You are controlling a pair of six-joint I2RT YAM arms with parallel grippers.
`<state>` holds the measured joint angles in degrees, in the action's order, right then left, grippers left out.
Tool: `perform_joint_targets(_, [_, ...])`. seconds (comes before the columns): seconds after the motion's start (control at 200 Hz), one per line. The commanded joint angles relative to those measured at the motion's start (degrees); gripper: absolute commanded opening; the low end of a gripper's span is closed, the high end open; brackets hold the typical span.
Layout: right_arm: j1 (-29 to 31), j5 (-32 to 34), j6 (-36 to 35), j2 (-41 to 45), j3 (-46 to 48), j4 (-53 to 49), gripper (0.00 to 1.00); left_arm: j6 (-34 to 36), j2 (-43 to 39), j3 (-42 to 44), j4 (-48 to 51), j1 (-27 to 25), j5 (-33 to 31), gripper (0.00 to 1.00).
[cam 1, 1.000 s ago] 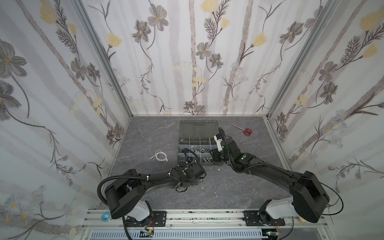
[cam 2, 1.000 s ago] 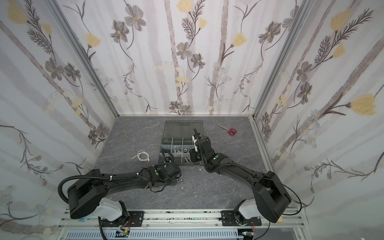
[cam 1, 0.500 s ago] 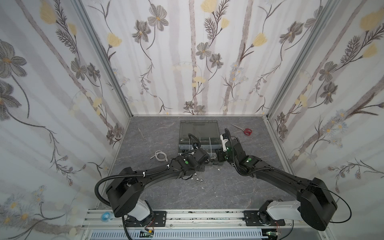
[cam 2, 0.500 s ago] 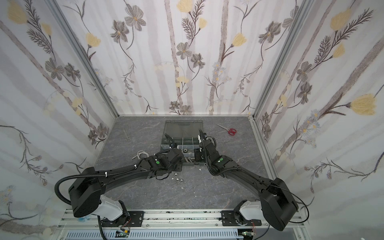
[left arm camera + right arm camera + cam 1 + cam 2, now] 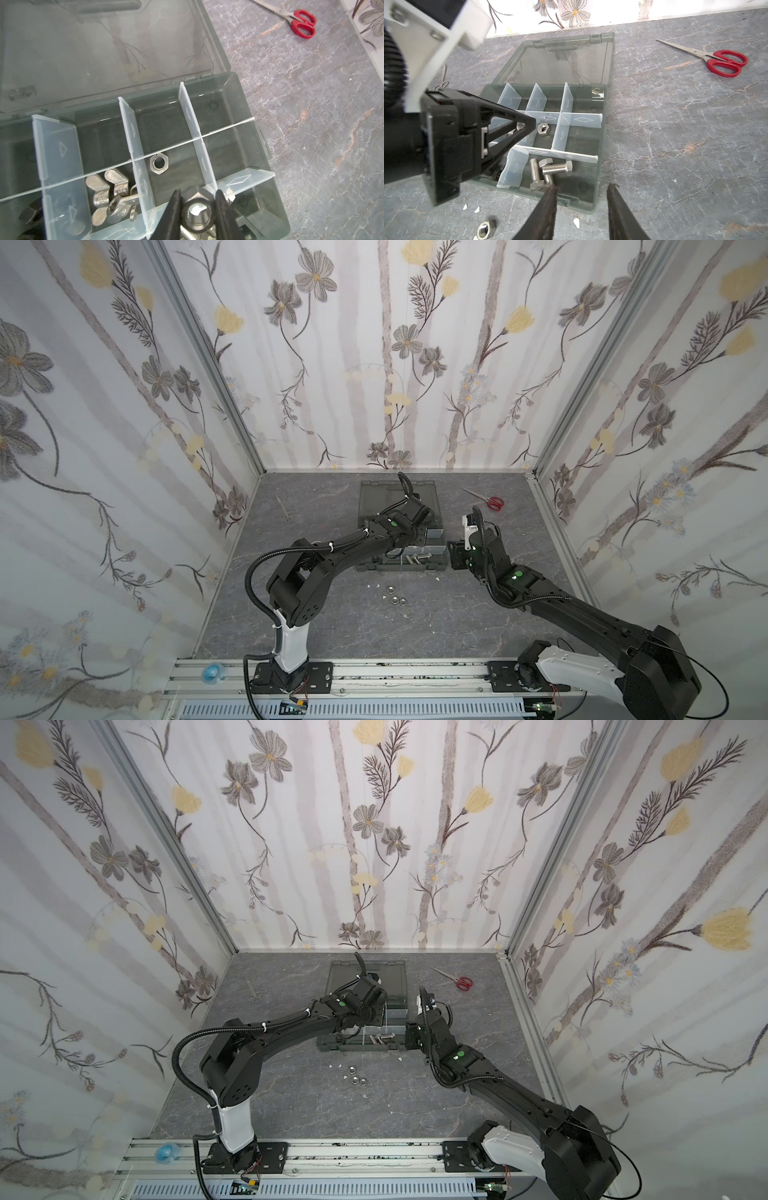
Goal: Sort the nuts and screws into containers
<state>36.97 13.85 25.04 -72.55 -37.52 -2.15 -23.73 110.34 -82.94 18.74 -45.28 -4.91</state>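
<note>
In both top views the organizer case (image 5: 376,499) is seen set toward the back edge of the desk (image 5: 332,626), its lid laid flat behind it so that the containers (image 5: 434,534) can be reached from above. The left gripper (image 5: 415,537) is held over the case's middle row. The right gripper (image 5: 455,558) is held just beside the case's right edge, judged to be out of the way of the drop. Three loose nuts (image 5: 395,598) are seen lying on the desk near the case's front edge, so the sorting is judged unfinished.

In the left wrist view the jaws are seen clamped on a held nut (image 5: 198,200), carried close above the compartment (image 5: 182,166) where a single nut (image 5: 159,165) already lies. Like is apparently being put with like. Wing nuts (image 5: 110,193) are gathered in the neighbouring compartment.

In the right wrist view the right jaws are seen apart with nothing between them, near the case's front right corner. The screws (image 5: 550,172) are gathered in the front right compartment, divided off from the nuts.
</note>
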Motion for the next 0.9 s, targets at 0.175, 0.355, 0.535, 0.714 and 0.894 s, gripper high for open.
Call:
perform_joint_targets(0.175, [-0.9,1.7,1.3,2.3,1.6,1.8,0.41,1.4,2.4,-2.4,-0.4,1.1,2.2,0.26])
perform_joint_targets(0.355, [-1.4,1.2,1.2,1.6,1.4,1.9,0.41,1.3,2.7,-2.6,-0.3,1.1,1.9,0.36])
perform_joint_targets(0.535, [-1.9,0.7,0.4,0.4,0.2,1.9,0.42,0.8,2.4,-2.6,-0.4,1.2,1.9,0.41])
perform_joint_targets(0.714, [-2.0,0.0,0.3,-1.3,-0.8,2.1,0.42,0.4,1.2,-2.3,-0.5,1.2,1.9,0.44])
perform_joint_targets(0.894, [-2.2,0.0,0.4,-2.7,-1.5,2.3,0.42,-0.6,-2.4,-0.4,-1.1,1.1,2.3,0.44])
